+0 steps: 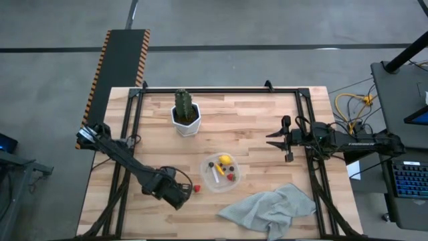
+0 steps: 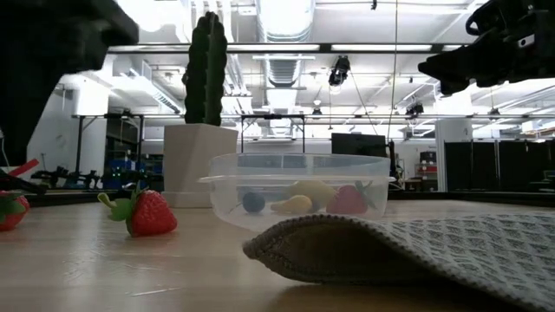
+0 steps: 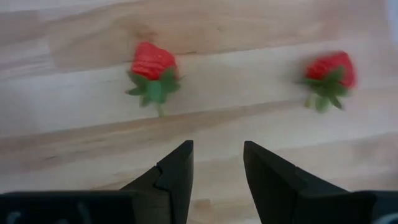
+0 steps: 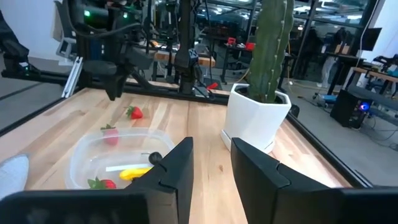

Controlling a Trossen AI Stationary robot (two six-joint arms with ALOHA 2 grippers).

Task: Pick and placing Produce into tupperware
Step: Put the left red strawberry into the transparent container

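The clear tupperware point(image 1: 222, 172) sits mid-table and holds a yellow lemon point(image 1: 225, 159), a red strawberry point(image 1: 231, 177) and dark berries point(image 1: 210, 165). Two strawberries point(image 3: 152, 67) point(image 3: 329, 70) lie on the wood to its left. The high view shows only one strawberry point(image 1: 197, 189) there. My left gripper point(image 3: 217, 168) point(image 1: 177, 194) hangs open just above the wood, pointing down, near these two and touching neither. My right gripper point(image 4: 211, 162) point(image 1: 284, 140) waits level at the table's right side, open by a narrow gap with nothing in it.
A green cactus in a white pot point(image 1: 186, 115) stands behind the tupperware toward the far edge. A grey-green cloth point(image 1: 271, 209) lies crumpled at the near right. A black frame rail point(image 1: 221, 89) runs around the table.
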